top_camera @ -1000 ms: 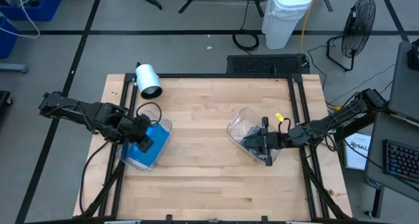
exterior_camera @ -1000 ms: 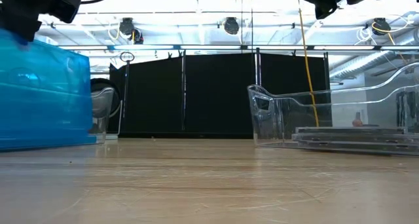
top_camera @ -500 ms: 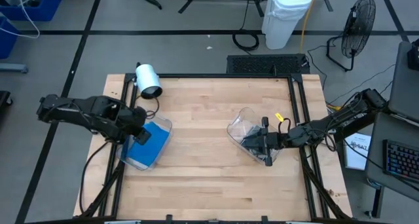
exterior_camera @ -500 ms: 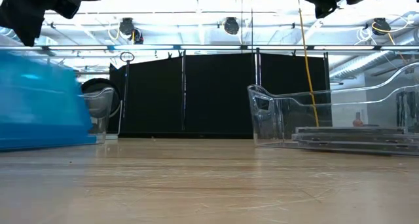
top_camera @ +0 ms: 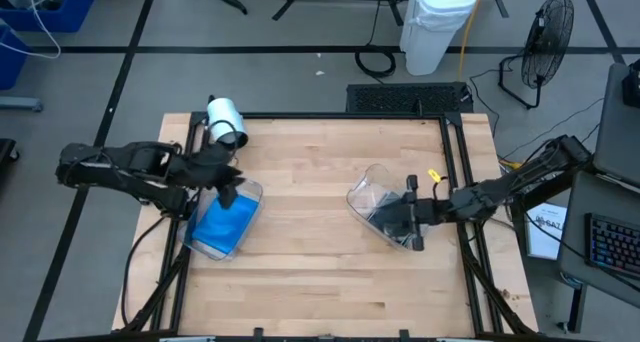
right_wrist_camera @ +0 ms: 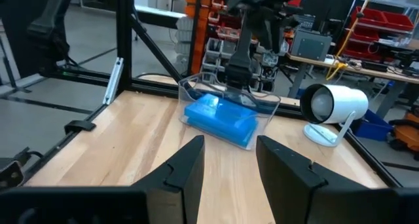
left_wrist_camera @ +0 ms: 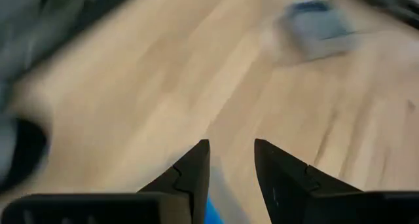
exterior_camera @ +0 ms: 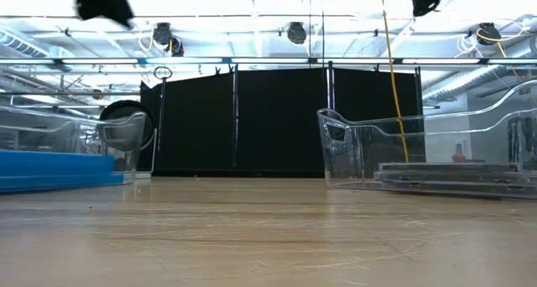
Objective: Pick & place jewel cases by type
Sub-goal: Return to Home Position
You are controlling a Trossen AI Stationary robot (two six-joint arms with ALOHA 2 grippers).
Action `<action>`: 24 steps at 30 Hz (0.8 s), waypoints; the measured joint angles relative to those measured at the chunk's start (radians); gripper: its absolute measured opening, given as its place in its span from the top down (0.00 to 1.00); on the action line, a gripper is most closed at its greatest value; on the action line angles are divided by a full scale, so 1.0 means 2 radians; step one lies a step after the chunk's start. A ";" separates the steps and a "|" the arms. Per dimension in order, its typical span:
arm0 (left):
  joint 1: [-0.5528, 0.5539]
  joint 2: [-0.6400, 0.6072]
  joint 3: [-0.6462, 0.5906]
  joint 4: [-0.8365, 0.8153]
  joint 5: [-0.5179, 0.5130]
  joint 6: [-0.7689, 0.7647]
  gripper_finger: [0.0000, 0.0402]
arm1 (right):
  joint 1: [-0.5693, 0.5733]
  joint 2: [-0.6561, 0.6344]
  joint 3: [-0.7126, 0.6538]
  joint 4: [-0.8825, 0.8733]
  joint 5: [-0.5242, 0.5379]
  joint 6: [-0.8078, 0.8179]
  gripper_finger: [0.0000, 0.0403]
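Observation:
Bright blue jewel cases lie flat in a stack inside a clear tub at the table's left; the low view shows the stack side on. My left gripper hangs open above the tub's far end, with nothing between its fingers. Dark grey jewel cases lie flat in a second clear tub at the right, also seen as the dark stack. My right gripper is open over that tub, pointing level toward the left tub.
A white lamp stands at the table's far left corner, close behind the left tub. Bare wooden tabletop lies between the two tubs and along the near edge. A black frame runs around the table.
A blue jewel case that stood nearly upright under my left gripper has tipped over and now lies flat on the blue stack in the left tub. My left gripper has let go of it, risen and turned toward the table's far edge.

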 joint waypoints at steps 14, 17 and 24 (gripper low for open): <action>0.061 -0.094 -0.198 0.357 0.118 0.300 0.69 | 0.024 -0.100 0.000 -0.092 0.001 0.030 0.68; 0.086 -0.164 -0.251 0.399 0.157 0.309 0.69 | 0.024 -0.106 0.000 -0.094 0.001 0.030 0.68; 0.109 -0.313 -0.332 0.412 0.168 0.302 0.69 | 0.024 -0.158 -0.022 -0.101 0.002 0.016 0.68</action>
